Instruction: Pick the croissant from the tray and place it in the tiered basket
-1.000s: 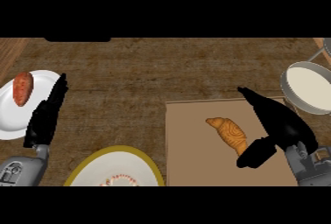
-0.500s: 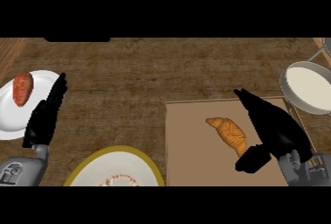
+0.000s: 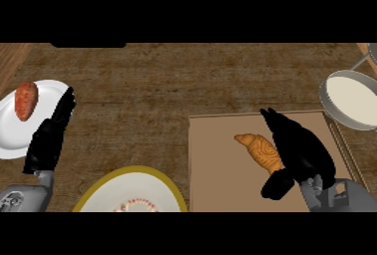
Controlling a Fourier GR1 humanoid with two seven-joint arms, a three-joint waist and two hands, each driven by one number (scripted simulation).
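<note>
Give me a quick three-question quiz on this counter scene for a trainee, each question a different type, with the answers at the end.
1. True or false: the croissant lies on the tray.
2. Which hand is right beside the croissant? A) left hand B) right hand C) neither
3. Fill in: the left hand shows over the edge of a white ____.
Key: 1 true; 2 B; 3 plate.
</note>
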